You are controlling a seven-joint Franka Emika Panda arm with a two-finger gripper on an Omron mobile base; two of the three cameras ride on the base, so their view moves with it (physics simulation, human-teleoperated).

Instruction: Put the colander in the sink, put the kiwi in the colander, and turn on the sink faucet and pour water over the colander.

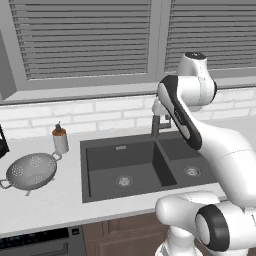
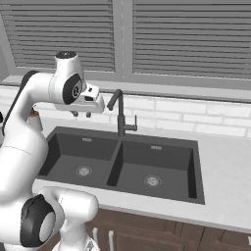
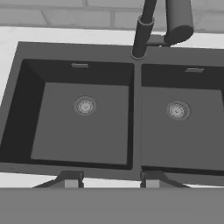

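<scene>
The grey metal colander (image 1: 31,171) rests upright on the counter left of the sink (image 1: 102,159), beside a soap bottle. My gripper (image 2: 81,114) hangs open and empty above the sink's left basin (image 2: 73,152), just left of the dark gooseneck faucet (image 2: 119,115). In the hand view the two fingertips (image 3: 70,179) stand wide apart over the near rim of the sink (image 3: 136,127), with the faucet (image 3: 142,37) at the top. Both basins are bare, each with a silver drain (image 3: 85,106). No water runs from the spout. The kiwi is out of view.
A brown-capped soap bottle (image 1: 60,139) stands on the counter between the colander and the sink. A dark object (image 1: 2,142) sits at the far left edge. White brick backsplash and a shuttered window run behind. Bare counter (image 2: 223,162) lies right of the sink.
</scene>
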